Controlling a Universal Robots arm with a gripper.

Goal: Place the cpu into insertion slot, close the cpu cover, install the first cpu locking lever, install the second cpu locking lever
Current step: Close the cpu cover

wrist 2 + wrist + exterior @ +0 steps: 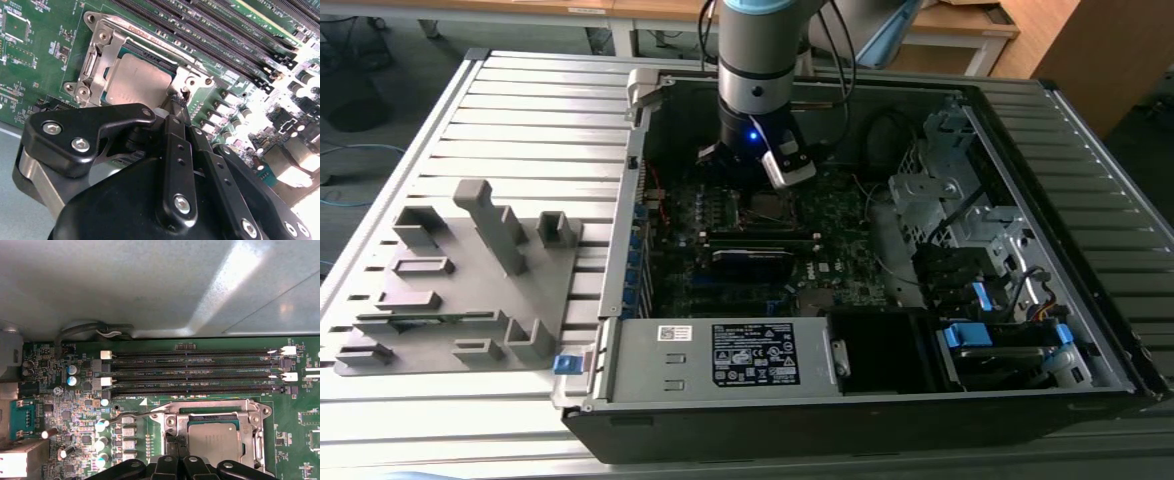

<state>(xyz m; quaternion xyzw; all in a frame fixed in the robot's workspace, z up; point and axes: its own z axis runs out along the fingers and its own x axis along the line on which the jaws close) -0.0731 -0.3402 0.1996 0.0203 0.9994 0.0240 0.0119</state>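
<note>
The cpu [137,82] [215,442] lies flat in the insertion slot [770,205], grey metal face up. The silvery cpu cover [97,60] [255,432] is down around it as a frame. A thin wire locking lever [137,415] runs out sideways from the socket's corner, its hooked end over the board. My gripper [176,105] [176,440] [769,188] is shut, its black fingertips [172,112] pressed together at the socket corner beside the cpu. Nothing is visibly held between them.
Long black memory slots [195,370] [215,35] run just beyond the socket. Small capacitors [102,427] stand near the lever's end. The case wall [150,280] rises behind the board. A grey fixture block [467,270] sits outside the case, a power supply [720,355] at its front.
</note>
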